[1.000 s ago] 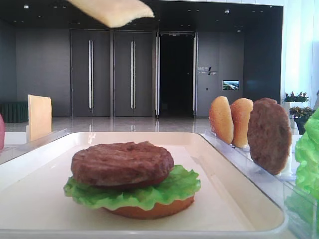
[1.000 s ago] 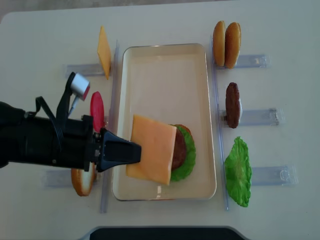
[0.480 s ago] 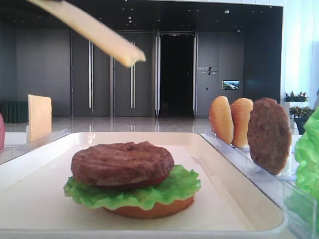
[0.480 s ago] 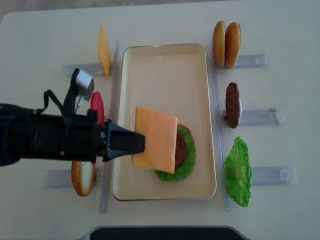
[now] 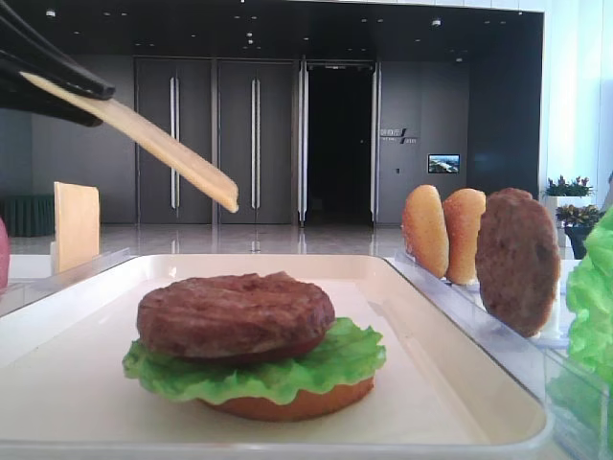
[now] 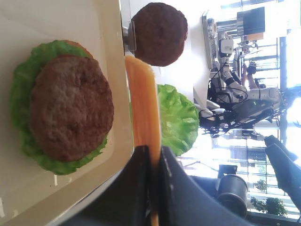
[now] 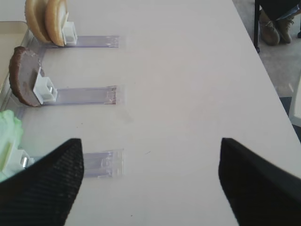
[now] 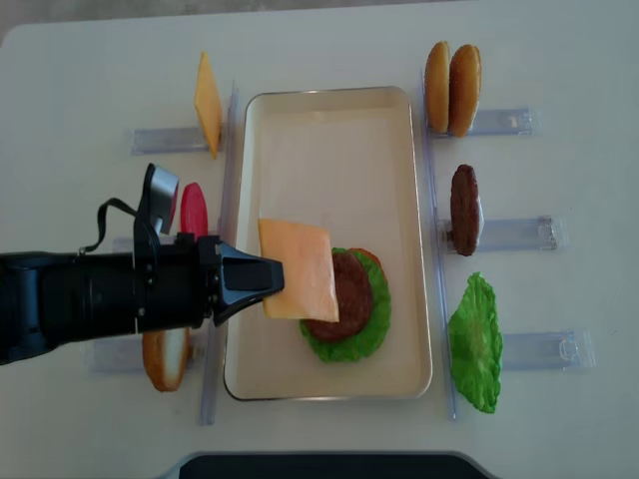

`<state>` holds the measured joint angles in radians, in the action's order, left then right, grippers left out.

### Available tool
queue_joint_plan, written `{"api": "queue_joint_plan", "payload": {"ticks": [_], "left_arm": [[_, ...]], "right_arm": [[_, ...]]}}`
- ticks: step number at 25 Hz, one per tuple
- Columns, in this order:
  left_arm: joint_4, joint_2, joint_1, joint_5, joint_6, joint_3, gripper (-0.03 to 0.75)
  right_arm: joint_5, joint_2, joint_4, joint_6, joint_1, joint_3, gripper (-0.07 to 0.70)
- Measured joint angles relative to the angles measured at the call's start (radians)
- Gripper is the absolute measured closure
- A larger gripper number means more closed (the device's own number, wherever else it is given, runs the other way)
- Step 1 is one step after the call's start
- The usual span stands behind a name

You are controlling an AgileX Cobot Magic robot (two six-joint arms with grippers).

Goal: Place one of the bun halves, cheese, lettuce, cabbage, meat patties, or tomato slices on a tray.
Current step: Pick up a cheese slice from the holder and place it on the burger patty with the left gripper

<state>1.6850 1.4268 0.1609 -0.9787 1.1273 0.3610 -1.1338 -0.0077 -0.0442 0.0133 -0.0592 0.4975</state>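
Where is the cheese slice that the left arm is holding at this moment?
In the overhead view the cheese slice hangs in the left gripper, tilted over the left half of the tray, its far edge overlapping the patty of the stack.

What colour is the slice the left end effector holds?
Pale yellow-orange cheese, clearest in the overhead realsense view.

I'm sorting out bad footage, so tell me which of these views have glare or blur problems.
Left wrist view: windows behind the cheese blown out white. Low exterior view: dark backlit hall, tray sharp. Right wrist view: near right gripper fingers blurred. Overhead view: evenly lit.
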Motion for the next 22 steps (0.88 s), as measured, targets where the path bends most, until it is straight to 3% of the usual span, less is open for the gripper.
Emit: {"api": "queue_joint_plan", "payload": {"ticks": [6,10,15,22], "left_arm": [[0.009,0.001,0.040,0.014,0.000,0.000,0.694],[0.009,0.001,0.109,0.086,0.000,0.000,0.694],[0.010,0.006,0.117,0.135,-0.003,-0.001,0.694],[0.015,0.057,0.117,0.133,-0.014,-0.001,0.694]], "right_arm": [[0.000,0.000,0.000,0.000,0.000,0.000,0.044],[0.000,0.000,0.000,0.000,0.000,0.000,0.044],[0.000,0.000,0.000,0.000,0.000,0.000,0.044],[0.000,0.000,0.000,0.000,0.000,0.000,0.044]]}}
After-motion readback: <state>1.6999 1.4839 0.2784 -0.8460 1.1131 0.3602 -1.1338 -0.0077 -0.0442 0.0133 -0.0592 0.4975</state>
